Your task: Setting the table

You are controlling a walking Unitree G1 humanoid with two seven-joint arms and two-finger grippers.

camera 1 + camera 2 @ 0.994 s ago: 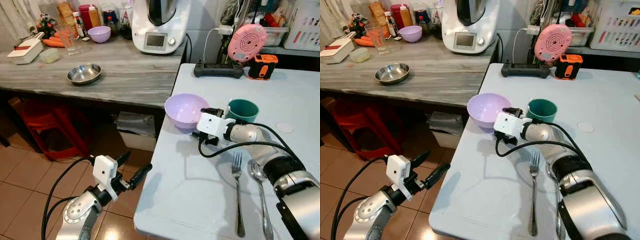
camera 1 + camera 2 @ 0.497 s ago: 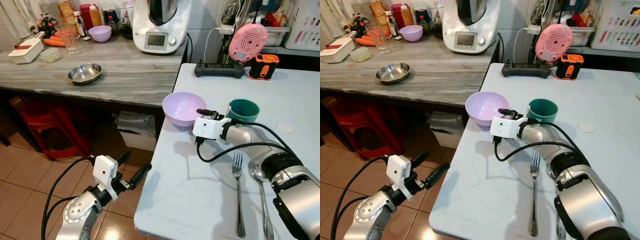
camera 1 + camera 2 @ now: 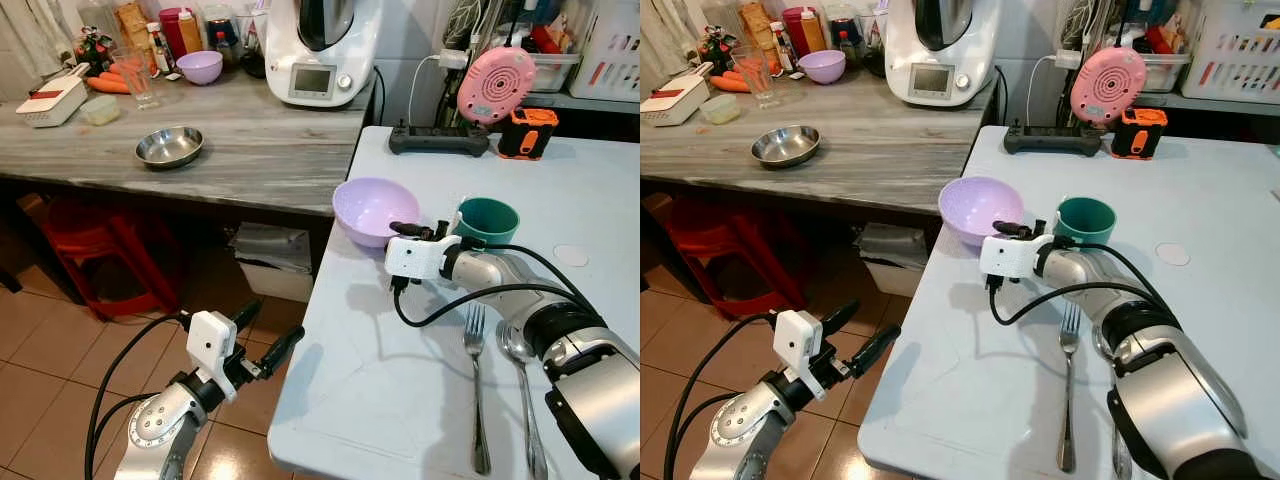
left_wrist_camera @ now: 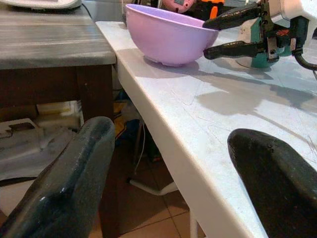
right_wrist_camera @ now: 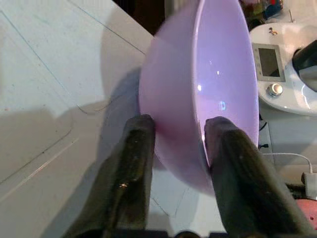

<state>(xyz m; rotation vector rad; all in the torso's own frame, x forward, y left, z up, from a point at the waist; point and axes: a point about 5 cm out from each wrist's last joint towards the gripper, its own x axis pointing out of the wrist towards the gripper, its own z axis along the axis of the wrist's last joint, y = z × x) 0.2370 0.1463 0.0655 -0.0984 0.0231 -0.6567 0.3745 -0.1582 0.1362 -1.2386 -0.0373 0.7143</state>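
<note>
A light purple bowl (image 3: 372, 205) stands near the left edge of the pale table (image 3: 380, 400), tipped a little. My right gripper (image 3: 408, 232) is open around the bowl's near rim. In the right wrist view one finger (image 5: 225, 148) is inside the bowl (image 5: 218, 74) and the other is outside its wall. A green cup (image 3: 487, 220) stands just right of the gripper. A fork (image 3: 476, 380) and a spoon (image 3: 520, 390) lie side by side nearer the front. My left gripper (image 3: 266, 332) hangs open, high over the floor beside the table edge, with nothing between its fingers.
A grey wooden counter to the left carries a steel bowl (image 3: 168, 147), a second purple bowl (image 3: 199, 67), jars and a white kitchen machine (image 3: 320, 50). A black power strip (image 3: 438, 140), a pink round device (image 3: 494, 85) and an orange tool (image 3: 526, 132) line the table's far edge. A red stool (image 3: 90, 250) stands under the counter.
The purple bowl has shifted slightly up and to the right at my right gripper and now tips more. The left arm has stayed where it was.
</note>
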